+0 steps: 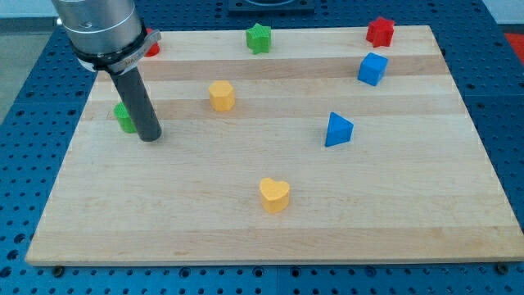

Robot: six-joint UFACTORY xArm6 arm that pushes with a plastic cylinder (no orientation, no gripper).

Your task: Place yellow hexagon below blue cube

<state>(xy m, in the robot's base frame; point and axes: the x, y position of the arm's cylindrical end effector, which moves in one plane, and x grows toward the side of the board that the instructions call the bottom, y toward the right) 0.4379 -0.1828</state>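
**Rod tip at the board's left, yellow hexagon up and to its right**

Nearest the view's bottom, a yellow heart-shaped block [275,195] lies alone on the pale wooden board [393,221], a little left of the board's middle.

Further up, a blue triangular block [337,129] sits right of centre. On the left side at about the same depth, my tip [150,138] touches the board; the rod is a plain dark cylinder with no jaws, so it grips nothing and only presses down on the wood. Just to the left of the tip, partly hidden behind the rod, is a green block [124,117] whose shape I cannot make out; whether the rod touches it I cannot tell.

The yellow hexagon block [221,95] stands up and to the right of the tip, well apart from it. The blue cube [372,69] is far over on the view's right and slightly higher than the hexagon, so the hexagon lies to the cube's left, with the blue triangular block between them and lower.

Along the board's top edge, a green star-shaped block [259,38] sits near the middle and a red star-shaped block [380,31] above the blue cube. A red block [152,47] peeks out beside the arm's grey metal housing [97,29] at top left, its shape hidden.
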